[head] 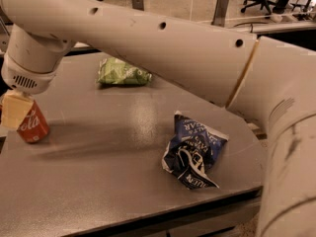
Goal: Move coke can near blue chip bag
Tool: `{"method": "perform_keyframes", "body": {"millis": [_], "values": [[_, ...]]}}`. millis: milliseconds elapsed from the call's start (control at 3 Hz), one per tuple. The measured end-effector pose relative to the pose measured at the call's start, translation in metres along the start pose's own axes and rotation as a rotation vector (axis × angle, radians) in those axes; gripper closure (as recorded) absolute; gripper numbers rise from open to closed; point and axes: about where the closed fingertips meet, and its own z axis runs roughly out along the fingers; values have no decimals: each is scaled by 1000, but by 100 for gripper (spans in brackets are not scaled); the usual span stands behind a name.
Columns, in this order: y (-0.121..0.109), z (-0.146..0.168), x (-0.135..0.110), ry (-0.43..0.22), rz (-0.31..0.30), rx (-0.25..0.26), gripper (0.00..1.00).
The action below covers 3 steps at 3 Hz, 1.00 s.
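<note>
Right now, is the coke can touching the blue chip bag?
Apart. Camera view shows bare table between coke can and blue chip bag; gripper at the can.

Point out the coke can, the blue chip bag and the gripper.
coke can (pixel 38 130): camera view, red side below the lettering.
blue chip bag (pixel 195 149): camera view, crumpled middle.
gripper (pixel 17 111): camera view, cream tip at the can, far left.

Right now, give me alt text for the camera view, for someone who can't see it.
The gripper is at the coke can by the grey table's left edge, its white arm spanning the view's top. The crumpled blue chip bag lies apart, toward the right front; a green chip bag lies at the back.
</note>
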Motion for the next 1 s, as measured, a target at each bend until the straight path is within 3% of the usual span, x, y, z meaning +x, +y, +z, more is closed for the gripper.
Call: {"method": "perform_keyframes", "body": {"millis": [667,1000], "values": [[-1,-38,6,-36,4,6,95],[1,-77,44,-15,50,-2,100]]}}
